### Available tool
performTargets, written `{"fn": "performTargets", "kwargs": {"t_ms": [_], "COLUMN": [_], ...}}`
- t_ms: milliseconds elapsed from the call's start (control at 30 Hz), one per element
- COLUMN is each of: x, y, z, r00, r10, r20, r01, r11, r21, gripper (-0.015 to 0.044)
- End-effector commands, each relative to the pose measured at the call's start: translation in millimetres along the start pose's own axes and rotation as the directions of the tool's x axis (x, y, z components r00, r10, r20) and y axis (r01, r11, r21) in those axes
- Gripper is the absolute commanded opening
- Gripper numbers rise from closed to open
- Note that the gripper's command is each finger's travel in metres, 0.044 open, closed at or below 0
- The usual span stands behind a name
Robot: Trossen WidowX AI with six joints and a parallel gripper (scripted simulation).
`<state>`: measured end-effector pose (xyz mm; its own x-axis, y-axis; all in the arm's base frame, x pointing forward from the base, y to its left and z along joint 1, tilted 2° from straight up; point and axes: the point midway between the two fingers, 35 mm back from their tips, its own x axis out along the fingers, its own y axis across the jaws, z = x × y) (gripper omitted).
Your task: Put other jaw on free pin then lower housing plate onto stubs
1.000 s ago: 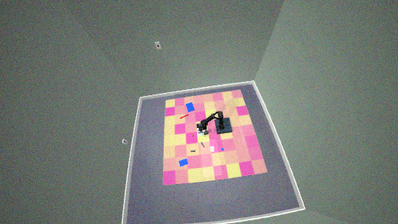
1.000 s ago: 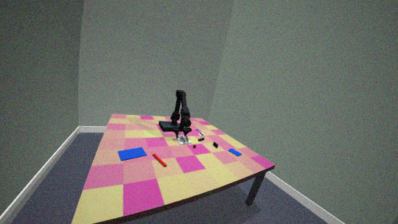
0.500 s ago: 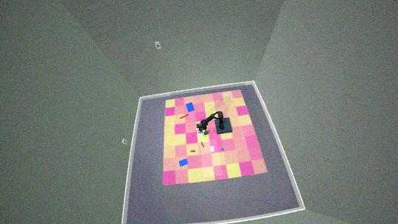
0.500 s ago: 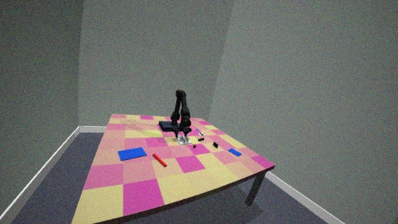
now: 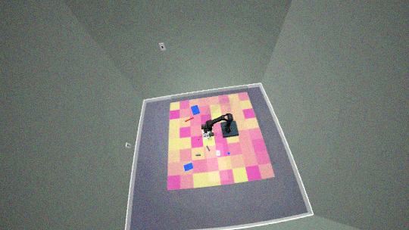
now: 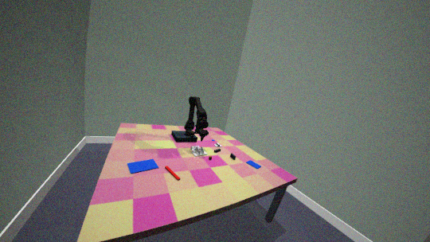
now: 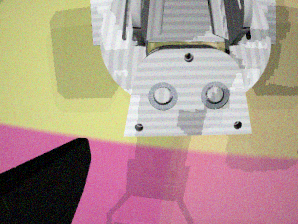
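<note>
A white gripper mechanism [image 5: 206, 135] [image 6: 198, 151] sits on the table below the arm. In the wrist view its housing plate [image 7: 187, 75] lies over the rear of the white base [image 7: 116, 67]. Two round stubs show through the plate's ringed holes, and the plate looks level. The grey jaws run out of the top of the wrist view; their pins and gear teeth are hidden, so I cannot tell whether the teeth mesh. My gripper [image 6: 202, 138] is open and empty, raised above the mechanism and apart from it. One black finger shows at the wrist view's lower left.
Two black blocks [image 5: 207, 148] [image 6: 232, 156], a small white part [image 5: 218, 153] [image 6: 217, 145] and a tiny blue piece [image 5: 228, 153] lie to one side. A red rod [image 5: 189, 119] [image 6: 172, 173] and a blue slab [image 5: 195, 110] [image 6: 142, 166] lie on the other; another blue slab [image 5: 188, 166] [image 6: 253, 164] is farther off.
</note>
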<state>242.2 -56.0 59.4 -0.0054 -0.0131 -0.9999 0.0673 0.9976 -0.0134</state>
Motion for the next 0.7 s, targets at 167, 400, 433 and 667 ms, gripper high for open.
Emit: {"fn": "performTargets", "kwargs": {"t_ms": [167,400,433,667], "x": [-43.0,-56.1,-56.1,-56.1], "y": [6.6,8.7,8.7,8.7], "z": [-30.4,-41.9,-41.9,-41.9], "r00": [1.000,1.000,1.000,1.000], "r10": [-0.001,-0.001,-0.001,-0.001], "r20": [-0.013,-0.017,-0.017,-0.017], "r01": [0.001,0.001,0.001,0.001], "r11": [1.000,1.000,1.000,1.000], "r21": [0.001,0.001,0.001,0.001], "gripper": [0.0440,0.0440,0.0440,0.0440]}}
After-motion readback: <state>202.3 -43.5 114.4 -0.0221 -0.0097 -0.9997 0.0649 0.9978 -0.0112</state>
